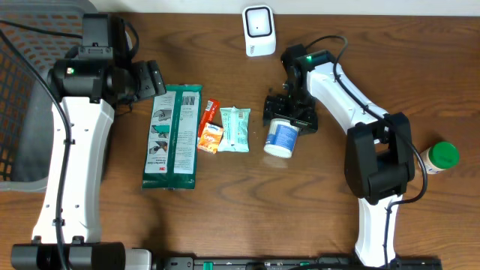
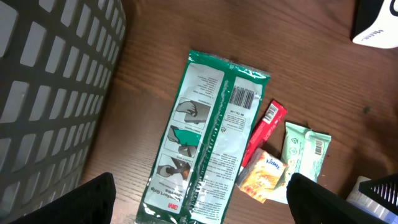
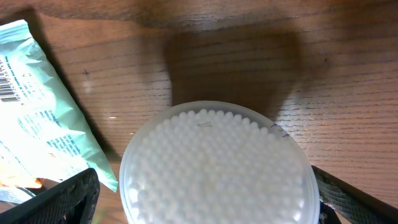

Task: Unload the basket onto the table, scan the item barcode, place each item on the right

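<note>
Right tool (image 1: pixel 287 118) sits over the round tub (image 1: pixel 283 139), jaws spread wide with one finger on each side of the lid and neither clearly touching, so nothing is gripped yet. Left tool (image 1: pixel 150 79) also has its jaws apart and is empty, hanging above the top edge of the green pack (image 1: pixel 173 135). The tub lies on the tabletop (image 1: pixel 225 217) just right of the mint wipes pack (image 1: pixel 235 129) and below the white scanner (image 1: pixel 259 30), well apart from it. The wrist view shows a clear lid and cotton swabs packed inside. It is probably light, with rigid but thin plastic walls and smooth, slippery sides. A hard squeeze could flex it or pop the lid. Best hold is across the body under the lid rim, with the label side left uncovered. The tub's barcode isn't visible in any view, so it likely needs turning toward the scanner.
</note>
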Motion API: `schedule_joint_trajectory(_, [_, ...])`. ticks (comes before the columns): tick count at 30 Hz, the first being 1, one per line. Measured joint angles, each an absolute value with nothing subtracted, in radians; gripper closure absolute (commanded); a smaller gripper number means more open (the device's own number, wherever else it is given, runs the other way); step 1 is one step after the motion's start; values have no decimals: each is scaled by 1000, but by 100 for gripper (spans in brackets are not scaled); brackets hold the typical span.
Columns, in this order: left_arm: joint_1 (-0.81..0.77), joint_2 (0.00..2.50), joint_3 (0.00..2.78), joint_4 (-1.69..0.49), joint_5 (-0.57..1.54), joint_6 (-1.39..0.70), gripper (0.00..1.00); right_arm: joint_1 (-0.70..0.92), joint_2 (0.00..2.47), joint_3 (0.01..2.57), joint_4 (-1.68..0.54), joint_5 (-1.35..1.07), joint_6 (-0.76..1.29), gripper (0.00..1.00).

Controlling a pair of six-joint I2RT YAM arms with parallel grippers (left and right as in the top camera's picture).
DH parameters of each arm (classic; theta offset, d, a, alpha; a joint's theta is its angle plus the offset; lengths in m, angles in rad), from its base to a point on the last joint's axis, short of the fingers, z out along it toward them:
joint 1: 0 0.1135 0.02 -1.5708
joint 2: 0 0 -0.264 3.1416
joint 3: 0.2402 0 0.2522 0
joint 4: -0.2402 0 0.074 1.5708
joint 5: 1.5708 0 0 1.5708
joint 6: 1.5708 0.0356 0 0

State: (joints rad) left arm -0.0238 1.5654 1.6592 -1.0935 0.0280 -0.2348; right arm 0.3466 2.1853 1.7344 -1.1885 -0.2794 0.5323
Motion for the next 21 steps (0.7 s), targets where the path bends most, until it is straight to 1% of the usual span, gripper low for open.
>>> schedule_joint_trajectory(21, [-24,1565,1659,-1093,28,-235,12,401,2185,1734,-1166,-259,534,1])
